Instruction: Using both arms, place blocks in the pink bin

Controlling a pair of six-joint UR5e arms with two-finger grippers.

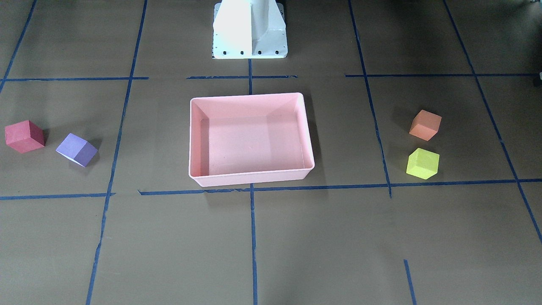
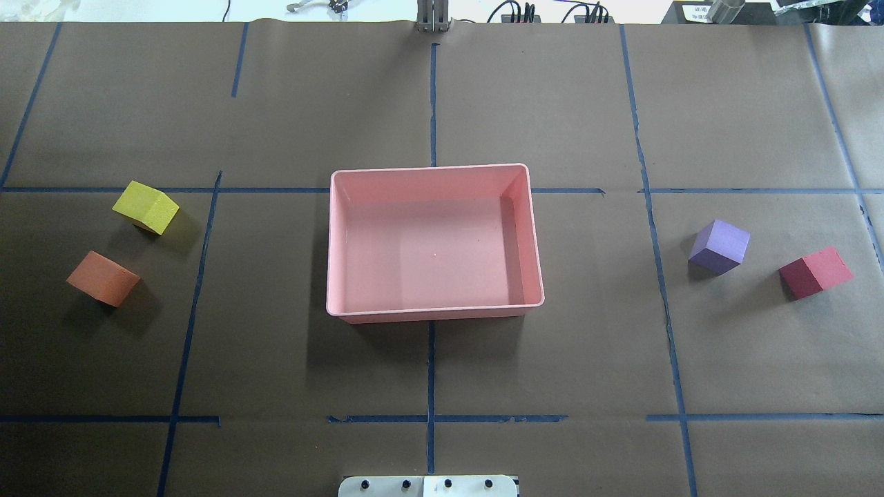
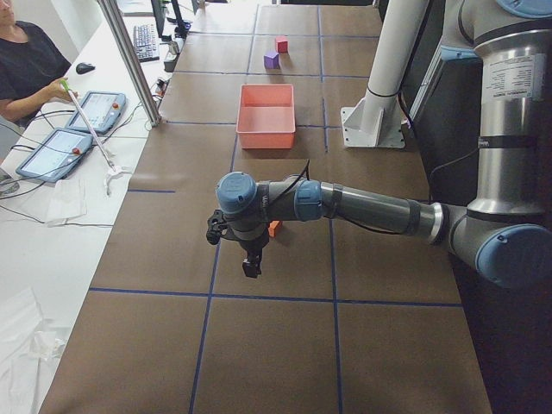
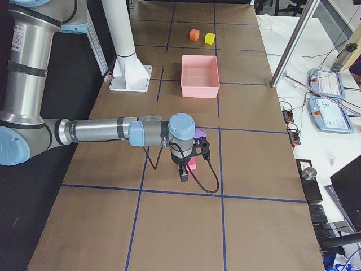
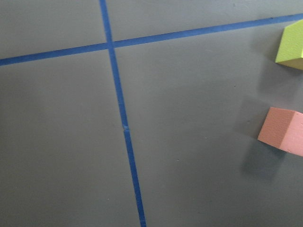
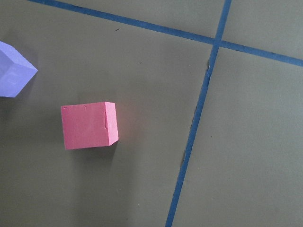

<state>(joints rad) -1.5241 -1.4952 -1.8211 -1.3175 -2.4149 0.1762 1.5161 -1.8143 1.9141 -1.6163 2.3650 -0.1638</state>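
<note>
Table (image 2: 552, 359); left tool (image 3: 251, 267), right tool (image 4: 184, 175): spread unclear

The left arm (image 3: 371, 209) reaches from the table's robot-side edge, its left gripper (image 3: 251, 266) well above the table. The pink bin (image 3: 265, 141) sits mid-table, with the purple block (image 3: 272, 60) and red block (image 3: 282, 43) toward the right arm's end.

Site I run remotely: robotics lab. Evidence: counter (image 2: 552, 345) papered brown, gridded in blue tape (image 2: 431, 359); jointed left arm (image 3: 371, 207); bolted white pedestal (image 1: 250, 29); side bench (image 3: 43, 250) holding two teach pendants (image 3: 97, 110), keyboard (image 3: 144, 40), mouse (image 3: 84, 67); operator (image 3: 26, 69) alongside.
</note>
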